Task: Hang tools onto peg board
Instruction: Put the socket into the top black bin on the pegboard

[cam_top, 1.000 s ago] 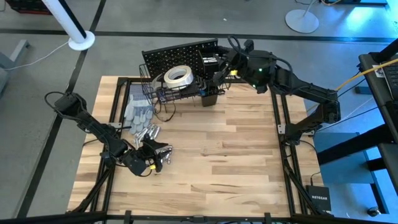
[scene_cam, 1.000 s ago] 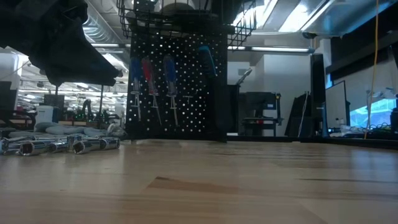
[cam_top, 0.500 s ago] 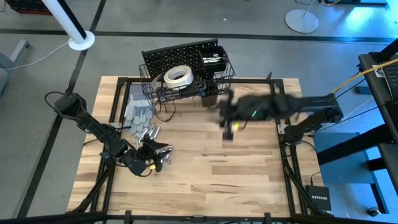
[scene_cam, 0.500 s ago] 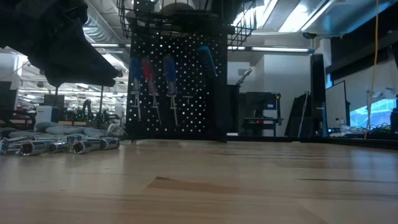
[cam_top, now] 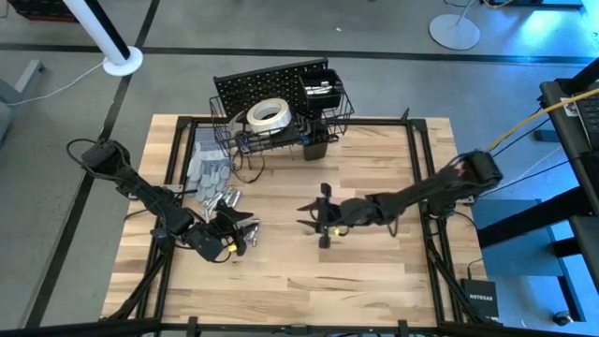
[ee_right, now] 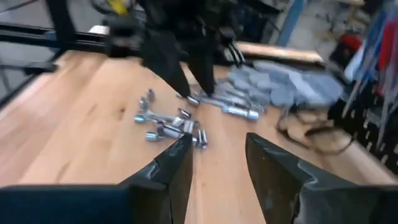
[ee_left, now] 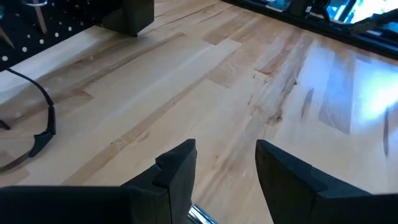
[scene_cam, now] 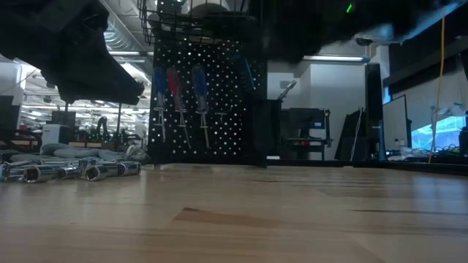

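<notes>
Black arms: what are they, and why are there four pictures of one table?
They are two robot arms, each ending in a two-finger claw. One picture looks down from above and one looks level across the table top. The other two come from small cameras on the arms' wrists.

From above, the left claw is at a heap of silver wrenches, next to grey gloves. The right claw reaches over the bare middle of the wooden table. Both claws are open, and I cannot see anything held in them.

At the far edge stands the black peg board with a wire basket. A white tape roll lies in the basket. The low picture shows screwdrivers hanging on the board.
</notes>
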Robot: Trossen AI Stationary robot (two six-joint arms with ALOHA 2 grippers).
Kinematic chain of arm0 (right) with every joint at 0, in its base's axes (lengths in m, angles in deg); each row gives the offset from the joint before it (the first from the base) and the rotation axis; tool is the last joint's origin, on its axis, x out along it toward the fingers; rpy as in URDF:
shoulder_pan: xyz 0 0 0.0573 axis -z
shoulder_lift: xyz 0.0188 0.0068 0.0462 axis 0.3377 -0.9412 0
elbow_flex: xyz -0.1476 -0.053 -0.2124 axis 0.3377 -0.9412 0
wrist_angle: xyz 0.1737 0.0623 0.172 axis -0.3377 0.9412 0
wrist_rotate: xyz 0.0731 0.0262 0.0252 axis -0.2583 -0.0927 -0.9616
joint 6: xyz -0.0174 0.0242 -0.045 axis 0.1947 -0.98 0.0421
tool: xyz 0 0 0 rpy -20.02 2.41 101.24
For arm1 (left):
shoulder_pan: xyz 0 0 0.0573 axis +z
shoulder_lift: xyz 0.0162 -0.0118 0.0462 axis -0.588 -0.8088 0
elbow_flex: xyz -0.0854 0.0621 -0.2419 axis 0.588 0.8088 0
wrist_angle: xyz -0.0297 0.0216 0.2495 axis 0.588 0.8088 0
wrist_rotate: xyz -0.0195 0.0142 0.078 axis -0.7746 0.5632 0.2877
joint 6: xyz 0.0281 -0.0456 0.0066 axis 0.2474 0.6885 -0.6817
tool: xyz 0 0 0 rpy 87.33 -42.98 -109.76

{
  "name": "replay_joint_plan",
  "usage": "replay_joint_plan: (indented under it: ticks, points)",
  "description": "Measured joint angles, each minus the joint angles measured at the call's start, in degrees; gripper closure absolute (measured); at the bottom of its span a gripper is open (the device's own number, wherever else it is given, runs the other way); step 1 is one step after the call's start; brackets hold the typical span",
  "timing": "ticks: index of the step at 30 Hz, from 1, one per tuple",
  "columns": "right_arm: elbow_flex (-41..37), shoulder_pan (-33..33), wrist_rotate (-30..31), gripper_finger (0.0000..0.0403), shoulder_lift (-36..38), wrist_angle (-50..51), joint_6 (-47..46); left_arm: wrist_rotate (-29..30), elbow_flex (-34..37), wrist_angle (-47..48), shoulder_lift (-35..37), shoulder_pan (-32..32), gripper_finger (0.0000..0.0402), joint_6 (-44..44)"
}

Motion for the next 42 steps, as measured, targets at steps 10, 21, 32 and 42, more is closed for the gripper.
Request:
replay_joint_plan:
  ticks: [10, 21, 32, 42]
  points:
    - [9.48, 5.18, -8.31, 0.0186, -19.05, -2.73, -6.61, -2.48, 0.00, 0.47, 0.00, 0.13, 0.0245, -0.25]
    - [25.37, 9.90, -11.28, 0.0196, -34.84, -1.55, -5.13, -4.43, 0.00, 13.72, -0.02, 0.19, 0.0245, 11.44]
    - [32.83, 11.64, -17.64, 0.0220, -41.38, -0.71, -5.37, -4.26, 2.05, 20.55, -0.02, 1.18, 0.0245, 24.87]
    - [33.48, 11.97, -17.27, 0.0222, -42.00, 0.77, -4.82, -4.07, 2.69, 20.25, -0.02, 1.20, 0.0245, 26.86]
